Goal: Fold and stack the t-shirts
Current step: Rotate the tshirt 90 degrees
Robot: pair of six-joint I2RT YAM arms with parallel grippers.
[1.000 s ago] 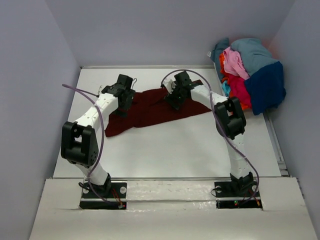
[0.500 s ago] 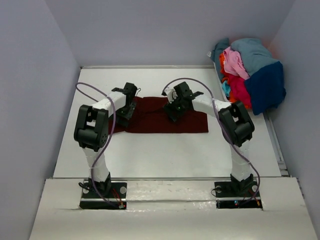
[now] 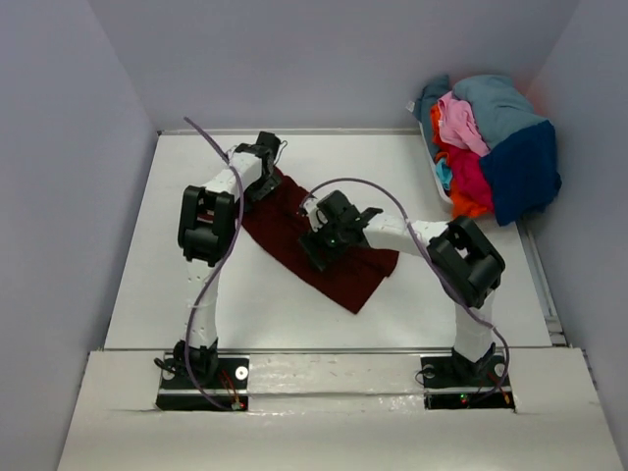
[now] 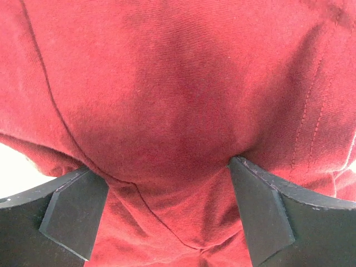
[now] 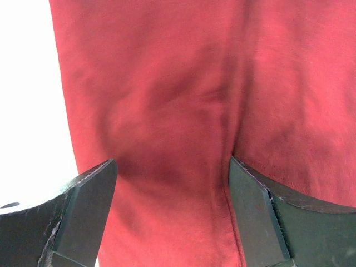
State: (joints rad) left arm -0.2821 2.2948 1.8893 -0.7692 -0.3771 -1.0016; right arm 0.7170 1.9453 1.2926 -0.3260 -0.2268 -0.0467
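The dark maroon t-shirt (image 3: 348,275) lies flat on the white table as a folded strip that runs diagonally from back left to near right. My left gripper (image 3: 262,188) presses down on its back-left end, jaws wide open with cloth (image 4: 183,83) bulging between the fingers (image 4: 75,214). My right gripper (image 3: 313,252) rests on the strip's middle, also open, its fingers (image 5: 253,211) spread over the cloth (image 5: 167,83) near its left edge. Neither gripper pinches the shirt. The other t-shirts, pink (image 3: 461,123), teal-blue (image 3: 496,98), navy (image 3: 520,172) and red (image 3: 469,179), sit heaped at the back right.
The heap of shirts overhangs the table's right edge, against the right wall. Grey walls close the table on the left, back and right. The white table (image 3: 196,285) shows bare left of the maroon strip and toward the near edge (image 3: 324,345).
The maroon shirt has swung from a level strip to a diagonal one. My left gripper moved toward the back, and my right gripper came nearer and to the left. Both stayed open.
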